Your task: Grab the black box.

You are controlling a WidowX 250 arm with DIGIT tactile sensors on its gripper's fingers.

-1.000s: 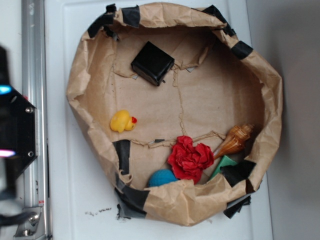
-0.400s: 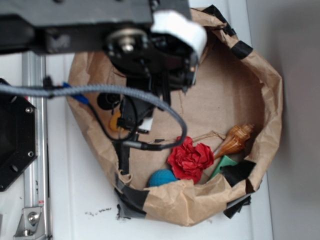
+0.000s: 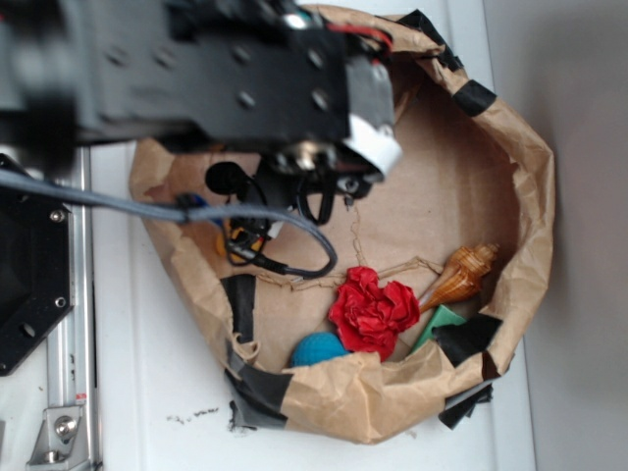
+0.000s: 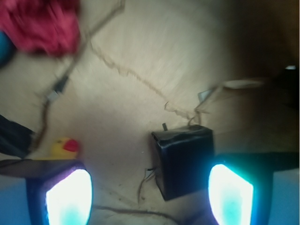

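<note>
The black box (image 4: 183, 159) lies on the brown paper floor in the wrist view, glossy and squarish, close to the right fingertip. My gripper (image 4: 149, 194) is open above the paper, its two glowing pads (image 4: 69, 197) wide apart, and the box sits in the right part of the gap, untouched. In the exterior view the arm (image 3: 226, 88) covers the box entirely.
A crumpled paper-lined basket (image 3: 535, 196) with black tape strips holds a yellow duck (image 4: 64, 147), a red fabric flower (image 3: 373, 309), a blue ball (image 3: 319, 348), a brown seashell (image 3: 461, 275) and a green piece (image 3: 437, 324). A black hexagonal plate (image 3: 29, 285) sits at left.
The arm has swung in from the left over the basket's upper left and now covers the black box and most of the duck. The objects inside have not moved.
</note>
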